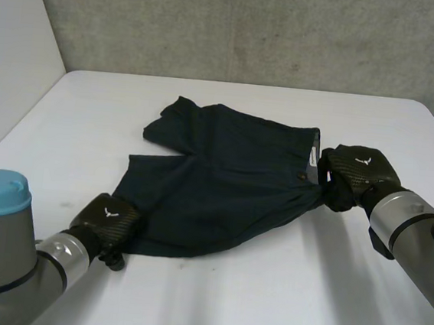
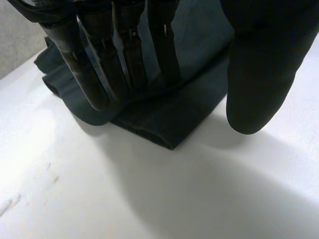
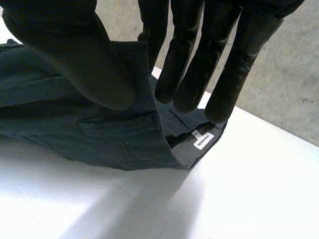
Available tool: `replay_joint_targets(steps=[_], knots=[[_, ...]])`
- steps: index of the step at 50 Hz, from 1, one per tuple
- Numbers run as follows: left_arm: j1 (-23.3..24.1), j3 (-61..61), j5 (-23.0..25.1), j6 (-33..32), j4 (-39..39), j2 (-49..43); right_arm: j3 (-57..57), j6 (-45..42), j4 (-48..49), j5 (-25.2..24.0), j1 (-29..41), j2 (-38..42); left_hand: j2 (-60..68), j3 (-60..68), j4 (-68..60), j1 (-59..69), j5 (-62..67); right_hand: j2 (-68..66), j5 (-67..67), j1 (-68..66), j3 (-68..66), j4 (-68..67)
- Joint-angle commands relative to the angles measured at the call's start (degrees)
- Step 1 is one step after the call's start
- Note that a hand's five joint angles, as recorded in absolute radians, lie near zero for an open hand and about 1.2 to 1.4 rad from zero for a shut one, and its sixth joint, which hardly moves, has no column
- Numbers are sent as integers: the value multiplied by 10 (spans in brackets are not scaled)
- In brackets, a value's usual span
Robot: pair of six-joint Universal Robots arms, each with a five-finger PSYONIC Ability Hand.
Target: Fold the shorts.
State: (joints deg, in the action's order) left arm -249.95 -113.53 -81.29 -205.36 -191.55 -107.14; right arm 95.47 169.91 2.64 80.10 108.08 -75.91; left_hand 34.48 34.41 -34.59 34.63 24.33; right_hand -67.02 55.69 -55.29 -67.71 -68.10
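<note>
In the head view, dark shorts (image 1: 223, 178) lay spread across the middle of the white counter (image 1: 265, 298), with the waistband towards the right side and the legs towards the left. The left robot hand (image 1: 111, 221) sat at the near leg's hem corner. The right robot hand (image 1: 354, 172) was at the near end of the waistband, just beside a small white label (image 1: 310, 158). The near edge of the cloth ran taut between the two hands and cast a shadow on the counter. A grey wall (image 1: 253, 28) stood behind the counter.

In the left wrist view, the left robot hand (image 2: 132, 59) was open at the hem of the shorts (image 2: 164, 124). The hem corner showed between the straight fingers and the thumb, and its folded tip hung close over the counter (image 2: 149, 199).

In the right wrist view, the right robot hand (image 3: 65, 50) was pinching the waistband of the shorts (image 3: 99, 134), with the thumb pressed on the outer face and one finger behind the raised edge. The other fingers were straight, their tips over the open waist, where the label (image 3: 203, 140) showed inside. The rest of the cloth rested on the counter (image 3: 224, 199).
</note>
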Motion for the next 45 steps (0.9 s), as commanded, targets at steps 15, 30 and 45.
replay_joint_targets(steps=[15, 30, 45], knots=[[-14, 86, -4, -4, -1, -83, 6, 0, 2, -1, 0, 4, 77, 78, -76, 75, 78, -130, 143, -247, -123, -119], [-14, 104, -4, -8, -1, -108, 9, -10, 2, -2, 0, 5, 267, 267, -266, 265, 268, -130, 143, -247, -123, -119], [-10, 103, -4, -1, -1, -59, 10, -13, 2, -1, 0, 8, 351, 352, -350, 350, 353, -130, 143, -247, -123, -119]])
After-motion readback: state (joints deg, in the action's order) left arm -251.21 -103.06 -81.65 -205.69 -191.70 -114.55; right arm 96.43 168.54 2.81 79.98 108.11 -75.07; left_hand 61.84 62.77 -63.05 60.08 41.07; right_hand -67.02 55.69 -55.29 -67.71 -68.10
